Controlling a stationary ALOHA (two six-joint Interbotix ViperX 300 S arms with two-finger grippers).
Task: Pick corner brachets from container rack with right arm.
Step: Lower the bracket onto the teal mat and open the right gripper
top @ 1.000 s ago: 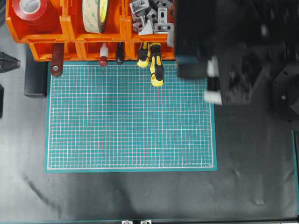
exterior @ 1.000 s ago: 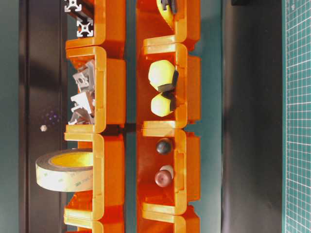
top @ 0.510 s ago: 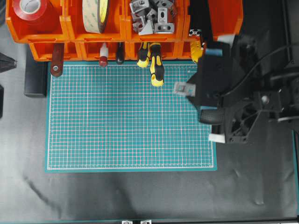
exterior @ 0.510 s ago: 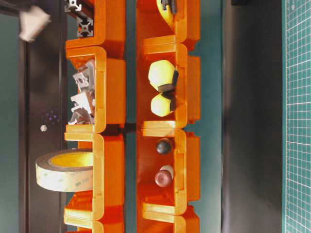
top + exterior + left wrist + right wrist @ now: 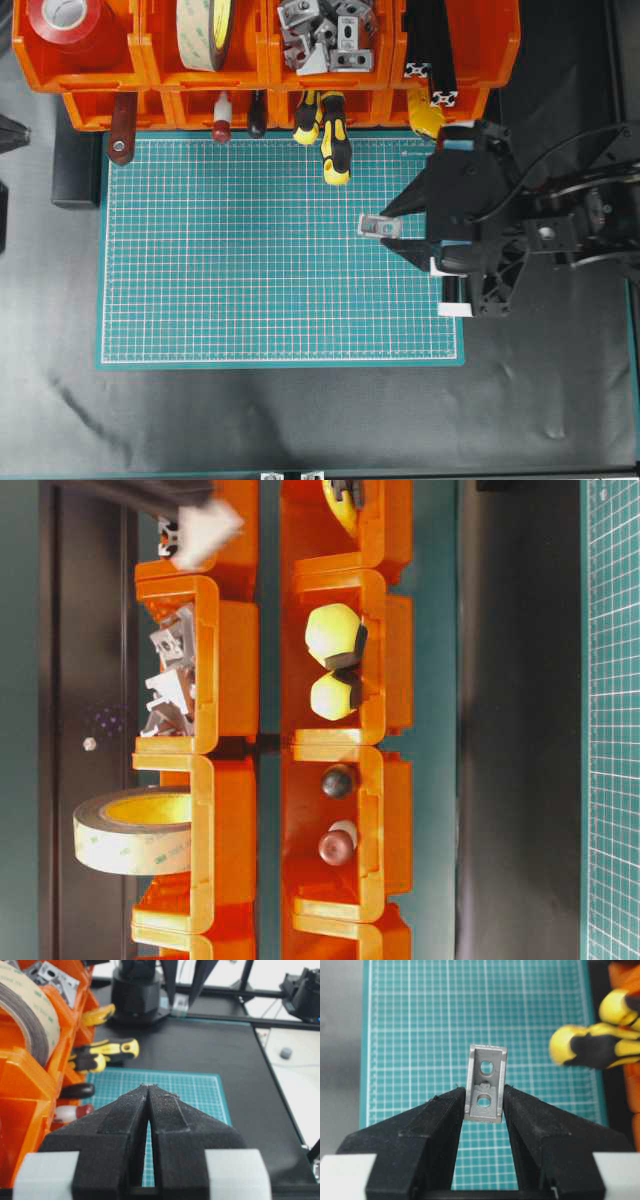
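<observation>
Corner bracket [image 5: 485, 1091], silver-grey with two holes, is clamped between the right gripper [image 5: 392, 229] fingertips, held above the right part of the green cutting mat [image 5: 250, 280]. More corner brackets [image 5: 325, 35] lie in a top-row bin of the orange container rack [image 5: 150, 65]. Yellow-black screwdriver handles [image 5: 330, 140] stick out below that bin. Left gripper [image 5: 148, 1091] jaws pressed together, holding nothing.
</observation>
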